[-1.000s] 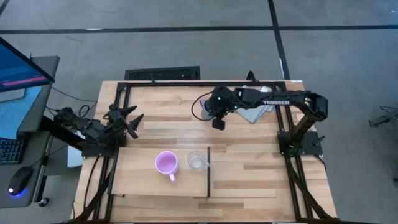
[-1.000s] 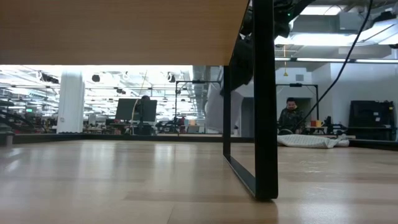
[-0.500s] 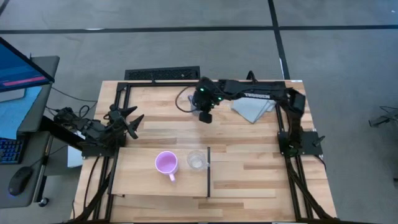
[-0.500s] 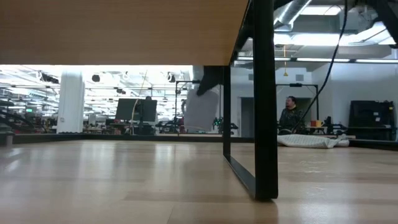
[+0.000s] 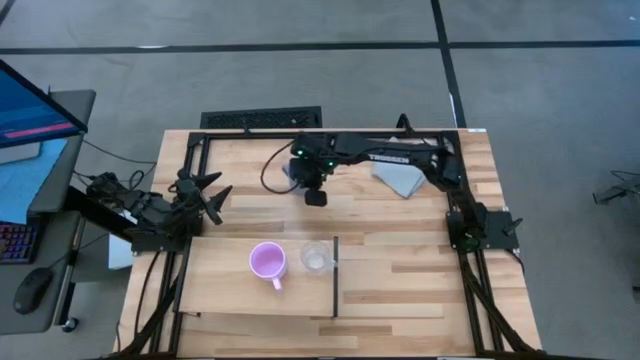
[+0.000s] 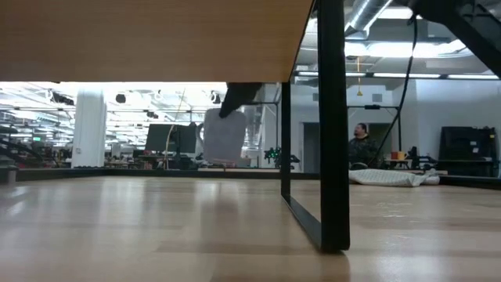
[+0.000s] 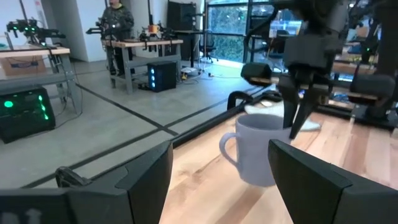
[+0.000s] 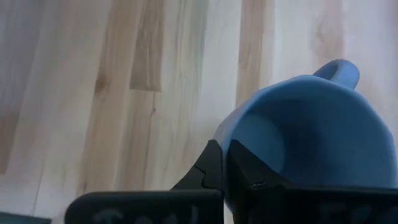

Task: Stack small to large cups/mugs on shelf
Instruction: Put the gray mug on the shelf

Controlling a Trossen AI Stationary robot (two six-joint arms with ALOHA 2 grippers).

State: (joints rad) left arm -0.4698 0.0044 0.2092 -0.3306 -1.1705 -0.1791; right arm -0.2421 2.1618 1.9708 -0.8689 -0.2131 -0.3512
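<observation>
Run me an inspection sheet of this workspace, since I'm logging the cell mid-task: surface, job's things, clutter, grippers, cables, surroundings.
Surface: striped wood tabletop, with the pale shelf board standing on black legs over its near part.
Job's things: pink mug and clear cup stand side by side on the shelf; blue-grey mug hangs off the table, pinched by its rim.
Clutter: grey cloth on the far right of the table.
Grippers: right gripper shut on the blue-grey mug over the far middle; left gripper open, parked at the left edge.
Cables: a dark cable loops by the right arm's wrist.
Surroundings: a person at a distance; a monitor, mouse.
</observation>
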